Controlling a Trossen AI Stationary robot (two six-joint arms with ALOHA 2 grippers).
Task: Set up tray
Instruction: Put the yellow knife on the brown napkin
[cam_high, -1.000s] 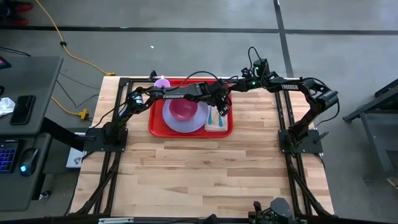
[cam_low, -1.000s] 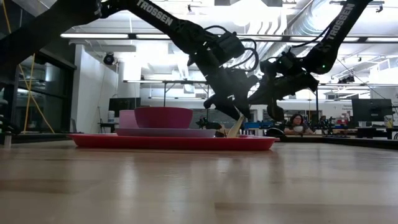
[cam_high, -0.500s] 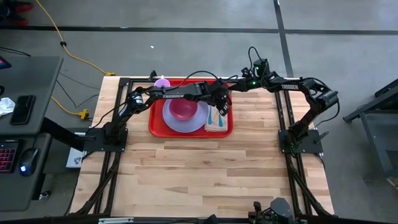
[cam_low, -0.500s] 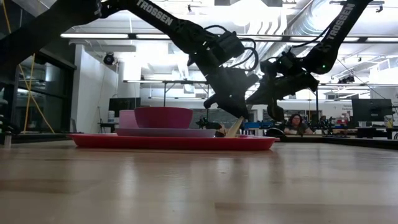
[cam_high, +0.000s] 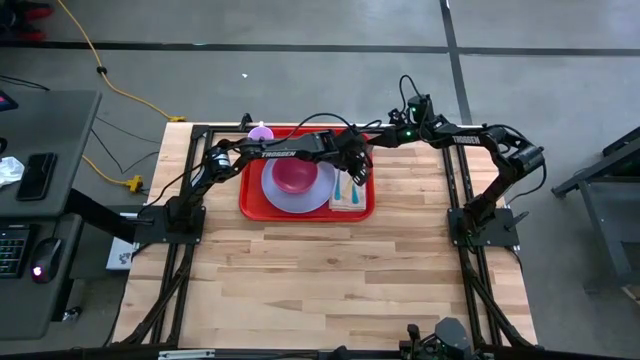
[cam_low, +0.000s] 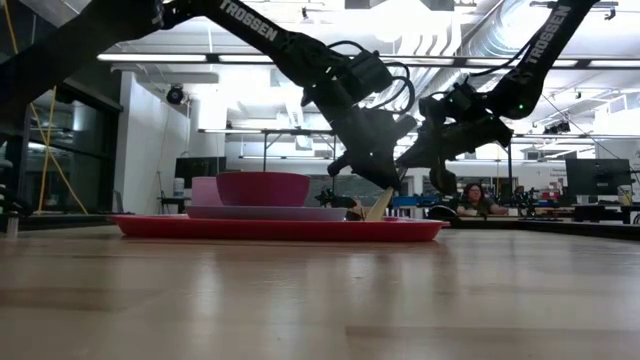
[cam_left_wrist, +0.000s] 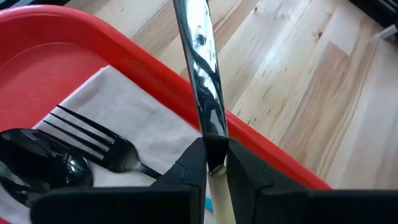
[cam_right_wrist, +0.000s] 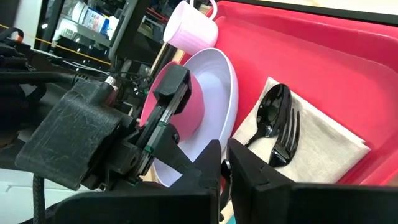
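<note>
The red tray (cam_high: 252, 200) lies at the table's far middle. On it stand a lavender plate (cam_high: 300, 200) with a pink bowl (cam_high: 293, 176), a pink cup (cam_high: 261, 133), and a white napkin (cam_left_wrist: 130, 127) bearing a fork (cam_left_wrist: 93, 140) and a spoon (cam_left_wrist: 37, 165). My left gripper (cam_left_wrist: 215, 163) is over the tray's right part, shut on a knife (cam_left_wrist: 200, 68) with a shiny blade and a cream handle (cam_low: 378, 208). My right gripper (cam_right_wrist: 222, 167) is shut on the knife's blade, by the tray's far right corner. My left gripper pinches the knife between its two fingers where the blade meets the cream handle (cam_left_wrist: 216, 144). The fingers slant down from the table's left. The blade runs on past the fingertips over the tray's rim; the handle slants down toward the tray (cam_low: 372, 212). Whether its end rests there, I cannot tell.
The right arm (cam_high: 470, 140) reaches in from the right, close beside the left gripper. Bare wooden table (cam_high: 330, 280) spreads on the near side of the tray. A person (cam_low: 478, 198) sits in the room beyond the table.
My left gripper has shut on the knife without shifting its place. The knife stays tilted above the tray's right part. My right gripper has kept still.
</note>
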